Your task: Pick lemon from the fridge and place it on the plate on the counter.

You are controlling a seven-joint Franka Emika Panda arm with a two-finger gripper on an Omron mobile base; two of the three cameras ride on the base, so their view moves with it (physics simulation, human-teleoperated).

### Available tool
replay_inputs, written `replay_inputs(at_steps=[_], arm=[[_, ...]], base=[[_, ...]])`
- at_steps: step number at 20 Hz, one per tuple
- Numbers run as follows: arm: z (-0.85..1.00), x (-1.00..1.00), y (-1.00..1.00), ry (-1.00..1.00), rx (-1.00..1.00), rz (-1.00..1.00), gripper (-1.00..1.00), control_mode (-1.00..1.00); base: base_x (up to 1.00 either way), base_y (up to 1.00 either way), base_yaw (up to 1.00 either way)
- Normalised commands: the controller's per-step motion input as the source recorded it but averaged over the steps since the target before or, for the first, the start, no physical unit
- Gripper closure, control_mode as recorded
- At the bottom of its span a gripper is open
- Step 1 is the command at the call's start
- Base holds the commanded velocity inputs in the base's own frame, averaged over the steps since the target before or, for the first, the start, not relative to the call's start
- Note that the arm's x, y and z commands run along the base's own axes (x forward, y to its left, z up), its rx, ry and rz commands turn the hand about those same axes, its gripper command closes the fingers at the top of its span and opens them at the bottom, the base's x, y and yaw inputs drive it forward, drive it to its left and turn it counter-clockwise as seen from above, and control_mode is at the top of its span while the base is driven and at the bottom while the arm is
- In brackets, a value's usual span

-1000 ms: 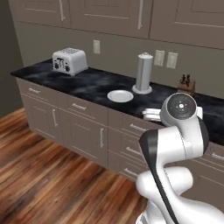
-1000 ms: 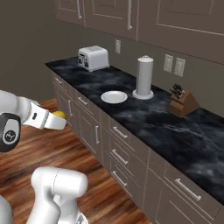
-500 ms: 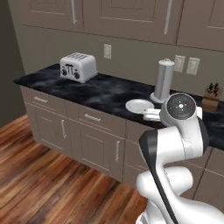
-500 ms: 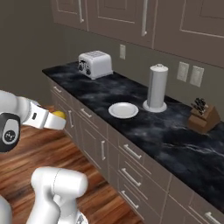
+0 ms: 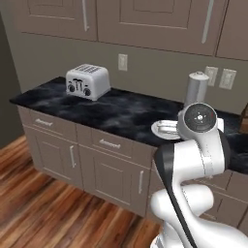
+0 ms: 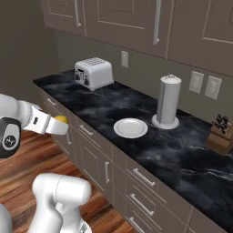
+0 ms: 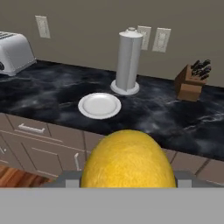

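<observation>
The hand [image 6: 58,125] holds the lemon [image 6: 61,120] clamped at its tip — in the right base view the yellow fruit peeks out just past the white wrist, in the air in front of the desk's [image 6: 136,150] lower cabinets and out past its front edge. In the hand view the lemon [image 7: 127,159] bulks large at the bottom, pinched on both sides, with the desk [image 7: 175,118] lying beyond it.

The plate [image 6: 130,128] sits bare on the black marbled desk, near the front edge, well apart from the lemon. In the hand view the plate [image 7: 99,105] lies up and left of the fruit. In the left base view the plate [image 5: 164,128] is partly hidden behind the arm's round joint, on the desk [image 5: 121,114].

Just behind the plate stands a tall grey-white cylinder [image 6: 168,102] on a round base, close to it but not touching. A silver toaster [image 6: 93,73] sits far along the desk toward the left end, near the wall. A brown knife block [image 6: 220,135] with dark handles stands at the right — well apart from the plate. Wall outlets [image 6: 204,84] are set behind the cylinder, and taupe upper cabinets [image 6: 136,22] hang above.
</observation>
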Motion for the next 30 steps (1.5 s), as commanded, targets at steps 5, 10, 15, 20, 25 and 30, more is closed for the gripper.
replay_inputs(at_steps=[5,10,15,20,25,30], arm=[[0.00,0.00,0.00,0.00,0.00,0.00,1.00,1.00],[0.00,0.00,0.00,0.00,0.00,0.00,1.00,1.00],[0.00,0.00,0.00,0.00,0.00,0.00,1.00,1.00],[0.00,0.00,0.00,0.00,0.00,0.00,1.00,1.00],[0.00,0.00,0.00,0.00,0.00,0.00,1.00,1.00],[0.00,0.00,0.00,0.00,0.00,0.00,1.00,1.00]], base=[[0.64,0.10,-0.18],[0.54,0.00,-0.21],[0.50,0.08,-0.22],[0.38,0.27,-0.24],[0.36,0.25,-0.25],[0.29,0.17,-0.29]])
